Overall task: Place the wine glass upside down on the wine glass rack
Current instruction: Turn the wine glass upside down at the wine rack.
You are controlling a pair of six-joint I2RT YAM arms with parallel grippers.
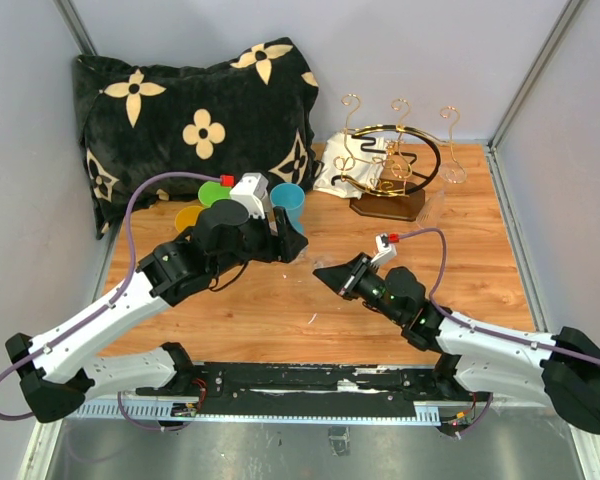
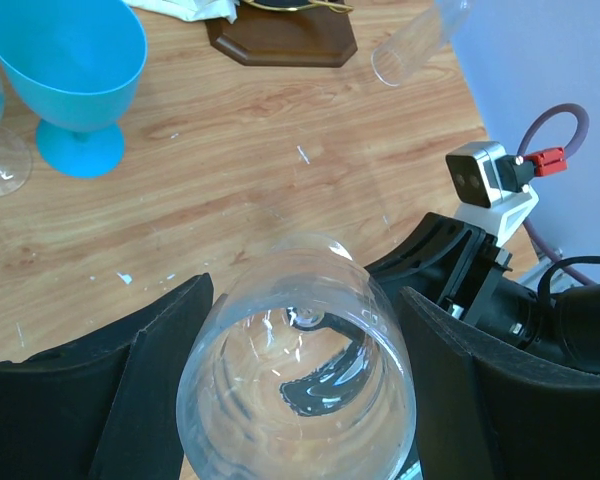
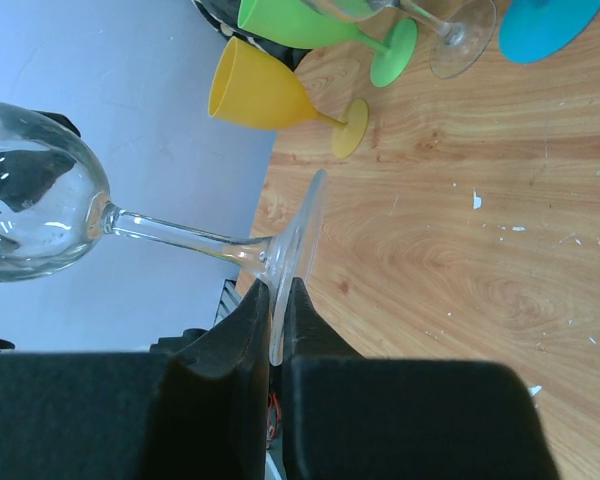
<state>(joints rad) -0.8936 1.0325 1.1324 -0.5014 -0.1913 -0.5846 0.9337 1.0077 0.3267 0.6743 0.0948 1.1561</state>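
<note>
Two grippers share the wine glass (image 3: pixel 42 205), which lies sideways in the air above the surface (image 1: pixel 280 310), well apart from the rack (image 1: pixel 388 207) at the far right. The left gripper (image 2: pixel 302 330) is spread wide around the bowl, holding it. The right gripper (image 3: pixel 277 305) is pinched narrow on the rim of the foot. It looks light, thin, slick and brittle. I'd judge that edge hold liable to pivot, and a grip nearer the stem steadier.
</note>
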